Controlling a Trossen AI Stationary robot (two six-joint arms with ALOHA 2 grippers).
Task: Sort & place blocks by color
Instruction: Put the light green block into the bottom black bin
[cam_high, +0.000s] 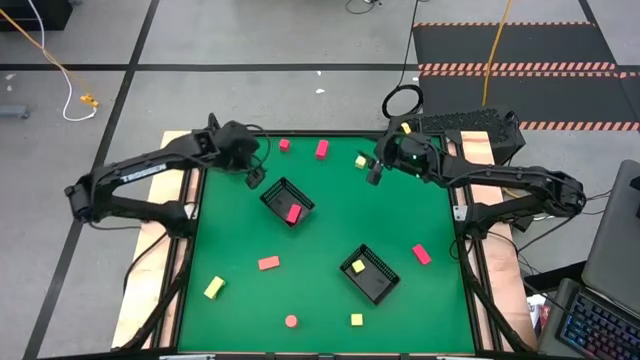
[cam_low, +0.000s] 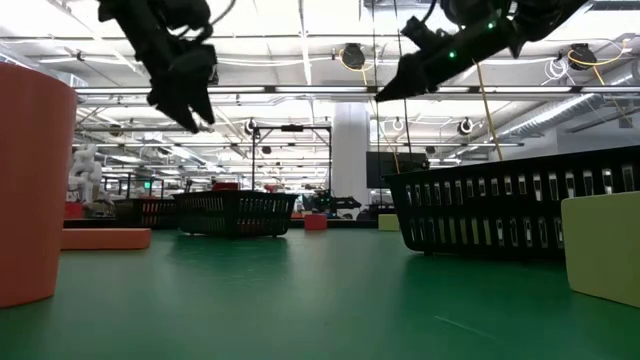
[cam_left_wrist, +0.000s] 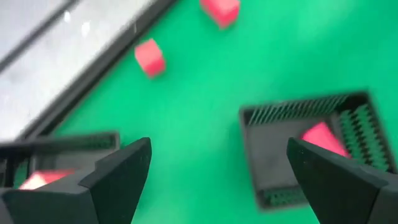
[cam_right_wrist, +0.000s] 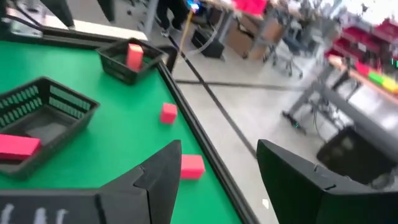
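Observation:
Red and yellow blocks lie scattered on the green table. One black tray (cam_high: 287, 200) holds a red block (cam_high: 293, 212); another (cam_high: 369, 272) holds a yellow block (cam_high: 358, 266). My left gripper (cam_high: 255, 180) hangs open in the air just left of the red block's tray (cam_left_wrist: 311, 149), tilted down, with nothing between its fingers (cam_left_wrist: 217, 146). My right gripper (cam_high: 375, 175) is open too, raised near the far edge beside a yellow block (cam_high: 361, 161). Its gap (cam_right_wrist: 217, 149) is bare. Two red blocks (cam_high: 284, 145) (cam_high: 322, 149) rest by the far edge.
Loose on the table: red blocks (cam_high: 268, 263) (cam_high: 421, 254), a round red one (cam_high: 291, 322), yellow blocks (cam_high: 214, 288) (cam_high: 356, 320). A third tray (cam_right_wrist: 130, 59) with a red block stands at the far left corner, under my left arm. The table's far rim (cam_right_wrist: 205, 149) runs beside my right gripper.

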